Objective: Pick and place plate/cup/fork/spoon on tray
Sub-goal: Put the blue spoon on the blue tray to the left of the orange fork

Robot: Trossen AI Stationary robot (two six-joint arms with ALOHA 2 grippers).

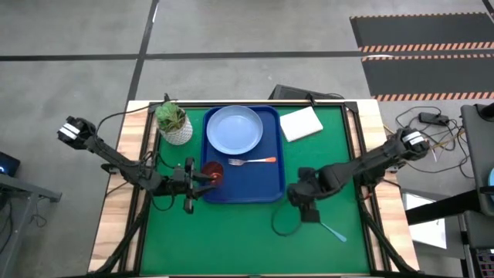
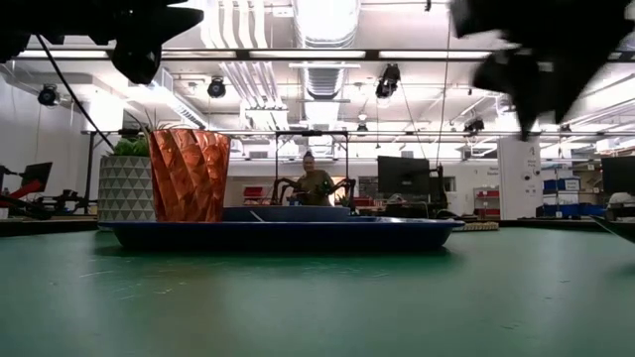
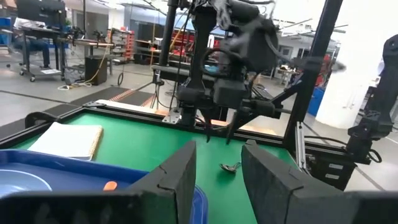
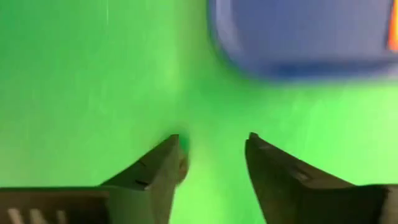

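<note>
While the left gripper (image 1: 202, 179) hangs at the tray's (image 1: 266, 189) near-left corner, right up against the cup (image 1: 214, 171), its fingers (image 3: 180, 180) are spread, with nothing between them in the left wrist view. That cup stands upright inside the tray, at the corner, and in the low view it rises tall and ribbed above the rim. The plate (image 1: 235, 128) sits in the far half of the tray, flat and bare. The fork (image 1: 252, 161) lies just in front of it on the tray floor, orange handle pointing toward the right arm's side.

Over to the right gripper (image 1: 307, 207): it is low over the green mat (image 1: 231, 239), just off the tray's near-right corner, fingers (image 4: 155, 171) parted and holding nothing, green surface showing through the gap. The spoon (image 1: 333, 230) lies on the mat near that gripper, apart from it, handle angled away; the left wrist view catches its bowl on the mat beneath the right arm.

A potted plant (image 1: 174, 122) stands outside the tray's far-left corner, and a white pad (image 1: 301, 123) rests beside the far-right corner. Across the room a person (image 2: 314, 182) is visible beyond the table.
</note>
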